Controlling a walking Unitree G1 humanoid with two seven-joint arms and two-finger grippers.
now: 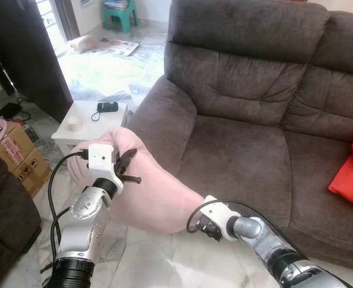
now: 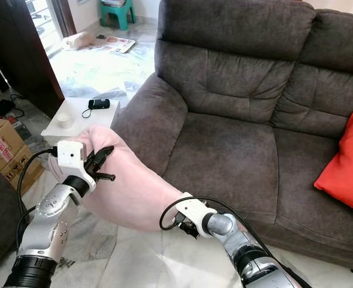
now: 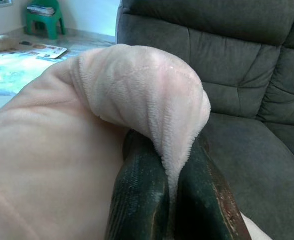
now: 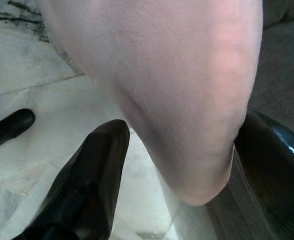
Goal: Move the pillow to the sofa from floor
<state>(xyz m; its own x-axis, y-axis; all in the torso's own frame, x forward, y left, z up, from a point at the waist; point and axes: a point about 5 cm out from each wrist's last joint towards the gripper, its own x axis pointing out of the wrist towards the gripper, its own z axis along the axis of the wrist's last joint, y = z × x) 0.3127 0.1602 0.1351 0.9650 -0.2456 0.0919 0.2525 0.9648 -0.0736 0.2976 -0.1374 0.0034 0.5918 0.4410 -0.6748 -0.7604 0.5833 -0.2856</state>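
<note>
Both arms fill the near edge of the eye views. Left gripper is raised at near left, fingers clamped together on a pinched fold at the pillow's far-left corner; the plush bulges over the fingertips. Right gripper sits low at near centre, its fingers set apart on either side of the pillow's lower corner. One touches the fabric; contact on the other is unclear, so this reads as a cradle, not a firm pinch.

Pillow: pale pink, fleecy, held clear of the floor, slung between the two grippers just in front of the sofa's left armrest. It sags in the middle.

Handling judgement: light, very soft, no stiffness. It folds wherever it is pinched. The pile looks slippery, so a thin fold may creep out of the fingers. Corners and seams give the best hold; two corners stop it swinging.

Sofa: dark brown, near-left seat bare, red cushion on the right seat. White desk stands left of the armrest, carrying a small black device.

Pillow is lifted but not yet over the seat. Next move needs a carry to the far right, over the seat edge.
</note>
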